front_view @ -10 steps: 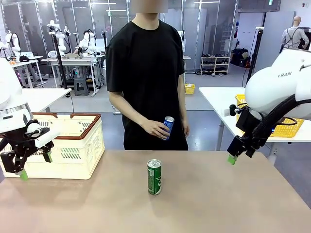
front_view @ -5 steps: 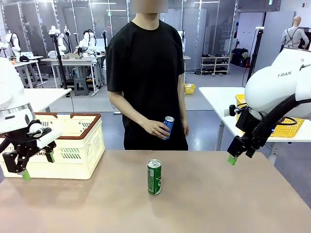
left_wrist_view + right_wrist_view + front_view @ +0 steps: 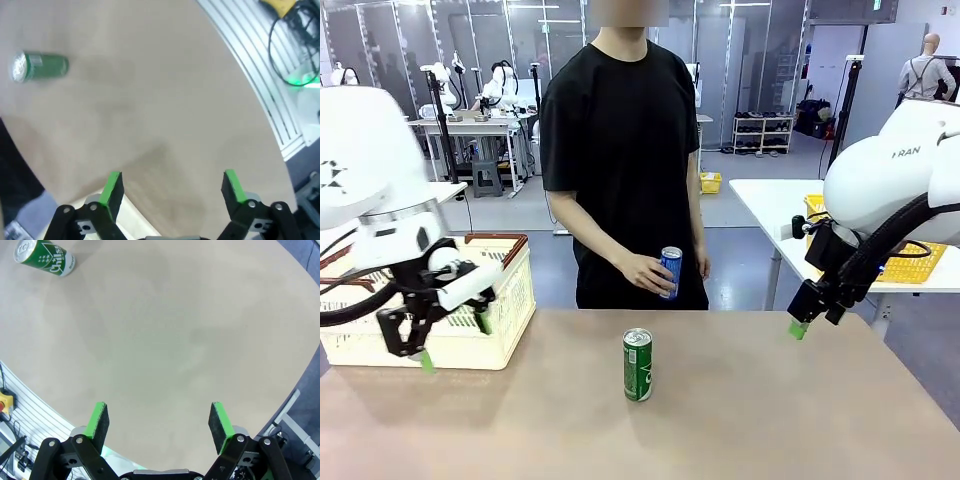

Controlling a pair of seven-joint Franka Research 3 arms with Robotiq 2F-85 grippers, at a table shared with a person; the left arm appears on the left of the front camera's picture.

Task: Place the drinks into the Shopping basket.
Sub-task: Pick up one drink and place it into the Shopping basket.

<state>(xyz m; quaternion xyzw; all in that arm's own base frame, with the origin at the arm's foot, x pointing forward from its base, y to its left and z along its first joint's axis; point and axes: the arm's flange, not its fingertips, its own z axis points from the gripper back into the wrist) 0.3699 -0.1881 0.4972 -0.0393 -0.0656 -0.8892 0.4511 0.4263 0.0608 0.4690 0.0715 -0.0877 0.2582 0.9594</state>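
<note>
Two cans in play rn: the green can stands upright mid-desk, and a blue can is in the person's hand at the far edge, above and just behind the green one. Left tool hangs well above the desk's left side w/ its green pads wide apart and nothing btwn them, right in front of the Shopping basket. The green can is well off to its right; in the left wrist view it sits small in the far corner. Right tool hovers above the desk's right side, pads spread & empty too, w/ the green can well to its left and lower. The Shopping basket sits at the desk's left end, cream w/ a brown rim. Readable text: the right wrist cam catches white "Chils" on the green can, the rest curves out of sight. The right arm has "RAN" on its white shell; the letter before it I can't make out.
</note>
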